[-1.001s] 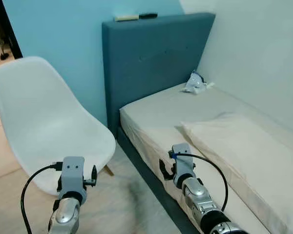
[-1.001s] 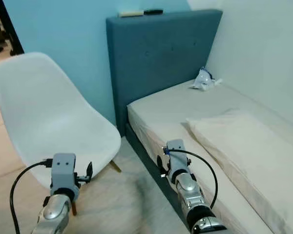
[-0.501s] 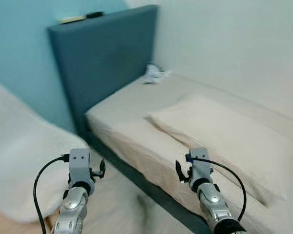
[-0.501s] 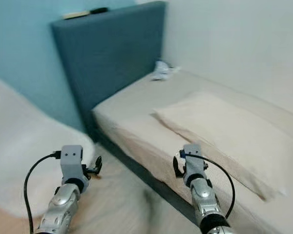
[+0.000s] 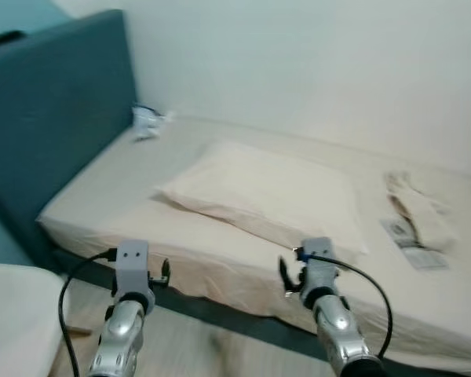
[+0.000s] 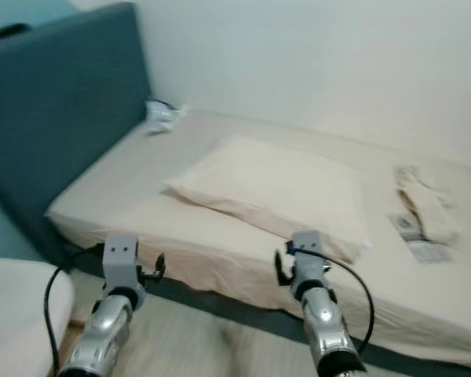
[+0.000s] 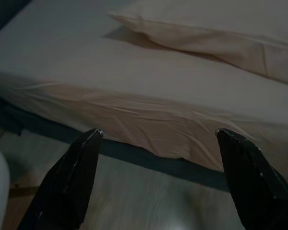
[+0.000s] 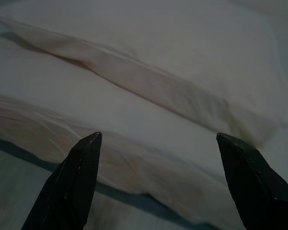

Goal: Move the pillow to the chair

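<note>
Head views soft with blur: chair (image 5: 12, 322) cut off at the 8 o'clock corner, just a pale seat edge, and the small white item (image 5: 147, 122) by the blue headboard (image 5: 55, 133) can't be identified. Pillow (image 5: 267, 192) lies flat mid-bed (image 6: 141, 212), cloth and paper (image 5: 414, 224) off at 3 o'clock. Wrist views, dim, show left gripper (image 7: 158, 177) and right gripper (image 8: 158, 177) spread wide, empty, short of the mattress edge, pillow beyond at 12 o'clock
</note>
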Tool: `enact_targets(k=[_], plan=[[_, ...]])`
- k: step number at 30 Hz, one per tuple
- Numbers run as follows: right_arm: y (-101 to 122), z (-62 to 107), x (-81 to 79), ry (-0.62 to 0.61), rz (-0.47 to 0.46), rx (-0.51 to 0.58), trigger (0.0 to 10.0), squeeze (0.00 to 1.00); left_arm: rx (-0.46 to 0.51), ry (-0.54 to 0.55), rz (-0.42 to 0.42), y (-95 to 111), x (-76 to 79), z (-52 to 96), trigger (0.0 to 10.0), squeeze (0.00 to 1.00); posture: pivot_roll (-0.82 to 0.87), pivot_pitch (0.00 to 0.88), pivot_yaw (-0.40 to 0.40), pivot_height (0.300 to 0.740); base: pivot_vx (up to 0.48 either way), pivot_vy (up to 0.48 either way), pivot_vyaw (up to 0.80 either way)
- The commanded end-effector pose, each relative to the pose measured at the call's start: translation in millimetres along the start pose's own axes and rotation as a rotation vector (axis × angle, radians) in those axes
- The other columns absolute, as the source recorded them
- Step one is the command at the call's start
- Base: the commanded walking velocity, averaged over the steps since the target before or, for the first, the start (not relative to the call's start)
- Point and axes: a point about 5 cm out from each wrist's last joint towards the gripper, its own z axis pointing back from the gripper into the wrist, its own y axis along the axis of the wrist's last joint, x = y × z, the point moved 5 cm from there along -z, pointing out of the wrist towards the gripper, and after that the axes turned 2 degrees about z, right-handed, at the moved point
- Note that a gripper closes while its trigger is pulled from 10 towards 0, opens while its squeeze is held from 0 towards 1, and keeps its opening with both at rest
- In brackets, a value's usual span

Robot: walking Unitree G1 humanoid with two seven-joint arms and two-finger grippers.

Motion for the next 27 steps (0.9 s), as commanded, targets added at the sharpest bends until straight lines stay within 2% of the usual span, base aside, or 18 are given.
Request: enact_targets(k=[1, 9, 19, 22, 27], plan=[[-2, 0.8, 1.9, -0.003, -0.003, -0.012, 10.0, 0.0, 0.009, -0.02, 0.012, -1, 5.8, 1.3, 10.0, 0.0, 0.02, 0.067, -0.029, 0.74, 0.0, 0.0, -0.8], [-2, 1.4, -0.2, 0.005, -0.001, -0.011, 10.0, 0.0, 0.065, -0.043, 0.035, 6, 13.8, 1.8, 10.0, 0.0, 0.01, 0.067, -0.027, 0.74, 0.0, 0.0, -0.8], [0, 2.5, 4.4, -0.007, -0.006, 0.001, 10.0, 0.0, 0.079, -0.044, 0.019, 9, 16.6, -0.2, 10.0, 0.0, 0.0, 0.066, -0.019, 0.74, 0.0, 0.0, -0.8], [3, 3.1, 2.2, 0.016, 0.016, 0.02, 10.0, 0.0, 0.088, -0.057, 0.038, 11, 19.1, -0.2, 10.0, 0.0, 0.0, 0.066, -0.02, 0.74, 0.0, 0.0, 0.0], [4, 2.8, 2.3, 0.013, 0.002, 0.025, 10.0, 0.0, 0.104, -0.073, 0.054, 13, 22.3, 0.2, 10.0, 0.0, 0.0, 0.068, -0.024, 0.74, 0.0, 0.0, 0.0]])
